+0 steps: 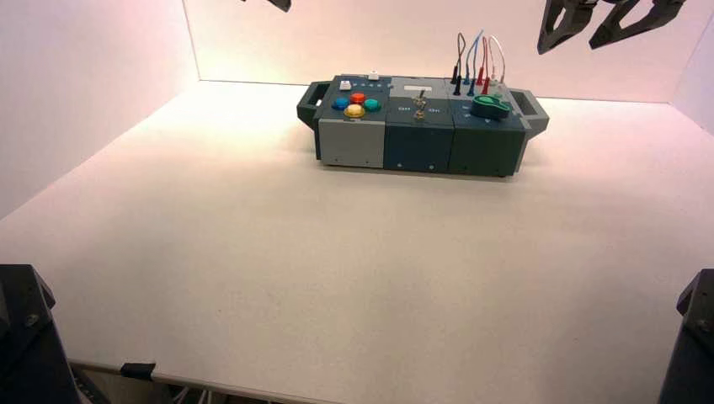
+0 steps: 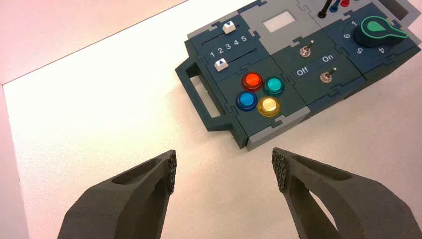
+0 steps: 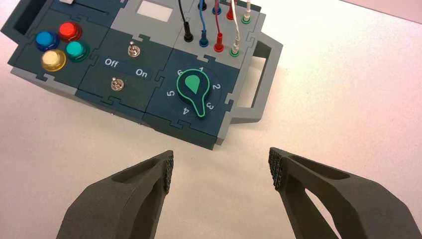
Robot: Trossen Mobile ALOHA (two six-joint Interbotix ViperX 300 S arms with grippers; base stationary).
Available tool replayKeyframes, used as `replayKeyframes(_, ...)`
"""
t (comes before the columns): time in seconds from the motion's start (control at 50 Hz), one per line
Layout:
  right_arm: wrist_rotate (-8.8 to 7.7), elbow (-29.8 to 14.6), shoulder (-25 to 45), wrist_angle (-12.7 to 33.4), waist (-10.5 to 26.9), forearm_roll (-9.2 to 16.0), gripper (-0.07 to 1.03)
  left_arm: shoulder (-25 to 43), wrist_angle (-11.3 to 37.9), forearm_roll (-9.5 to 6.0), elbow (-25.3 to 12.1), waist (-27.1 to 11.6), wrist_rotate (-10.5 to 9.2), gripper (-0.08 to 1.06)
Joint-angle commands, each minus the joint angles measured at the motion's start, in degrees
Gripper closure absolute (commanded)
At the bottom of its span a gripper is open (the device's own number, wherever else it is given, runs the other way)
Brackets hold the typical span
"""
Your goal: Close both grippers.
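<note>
My left gripper [image 2: 224, 172] is open and empty, its two black fingers wide apart above the bare white table, in front of the box's end with the four coloured buttons [image 2: 260, 93]. In the high view only a bit of it [image 1: 274, 4] shows at the top edge. My right gripper [image 3: 221, 169] is also open and empty, hanging above the table in front of the box's end with the green knob [image 3: 194, 89]. In the high view it [image 1: 568, 46] hangs high at the top right, higher than the box and in front of it.
The dark box [image 1: 421, 139] stands at the far middle of the white table, with a handle at each end, two toggle switches [image 3: 133, 50] lettered Off and On, two sliders [image 2: 224, 45] and several plugged wires [image 1: 476, 63]. Black arm mounts [image 1: 25, 337] sit at the near corners.
</note>
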Motion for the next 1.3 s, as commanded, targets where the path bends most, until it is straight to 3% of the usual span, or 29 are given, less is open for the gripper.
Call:
replayKeyframes(0.02,0.18,-0.7,-0.9,-0.4,-0.4,0.1,-0.03,-1.0,-0.4,0.09,-0.6,-0.1,0.35,-0.01)
replayKeyframes(1.18,0.18,-0.6,-1.1,-0.4,-0.4,0.1,-0.03,-0.7,-0.4,0.09,-0.6,-0.1,0.35,-0.01)
replayKeyframes(1.3,0.18,-0.5,-1.1,-0.4,-0.4,0.1,-0.03,-0.7,-0.5,0.09,-0.6,-0.1,0.35,0.05)
